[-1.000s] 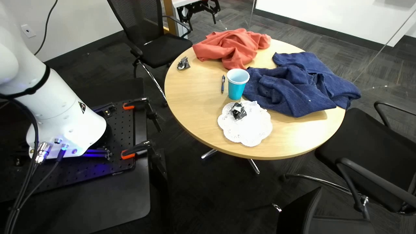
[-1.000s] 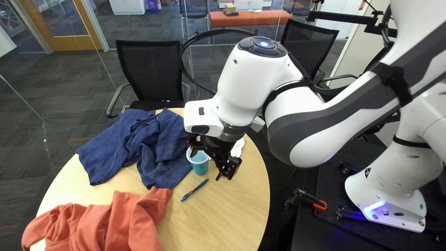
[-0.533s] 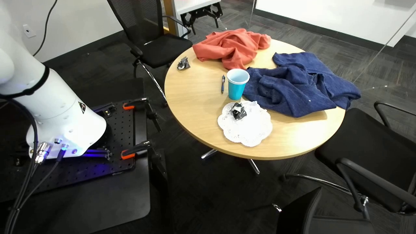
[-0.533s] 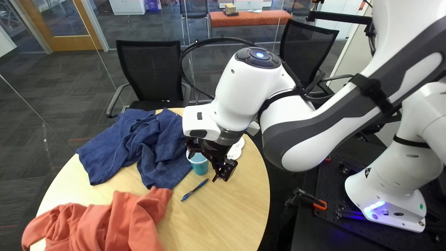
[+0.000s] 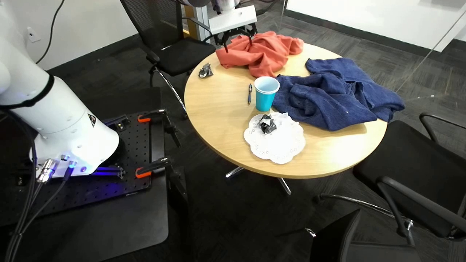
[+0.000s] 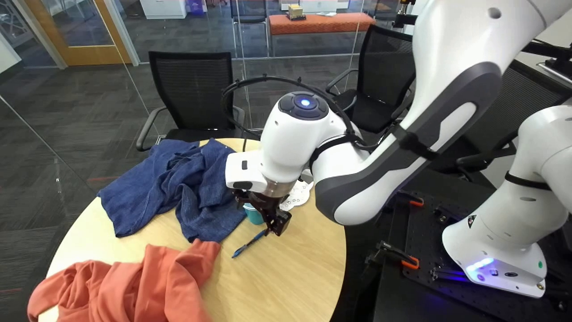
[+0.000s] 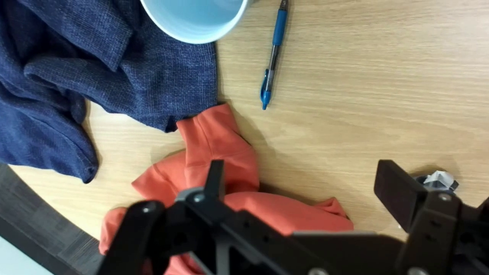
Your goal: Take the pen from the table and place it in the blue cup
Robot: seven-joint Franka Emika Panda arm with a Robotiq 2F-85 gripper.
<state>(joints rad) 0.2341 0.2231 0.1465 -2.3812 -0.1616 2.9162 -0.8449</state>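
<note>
In the wrist view the pen (image 7: 274, 55) points lengthwise near to far, nearly square to the spread of the hand (image 7: 301, 183), which stands wide and holds nothing; little turning seems needed. It lies on the surface (image 7: 363, 76), on the hand's far side, slightly left, just right of the blue cup (image 7: 196, 19).

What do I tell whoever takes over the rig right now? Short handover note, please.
Gripper: fingers spread open, holding nothing.
Pen: lying on the table, beside the blue cup.
Blue cup: upright on the table, mouth up, next to the navy cloth.
Done: nothing of the transfer yet; the pen is not picked up.
Left: bring the fingers over the pen, grip, lift, and release it into the cup. The wrist view shows orange cloth under the fingers, so I'd probably move clear of it before lowering.
</note>
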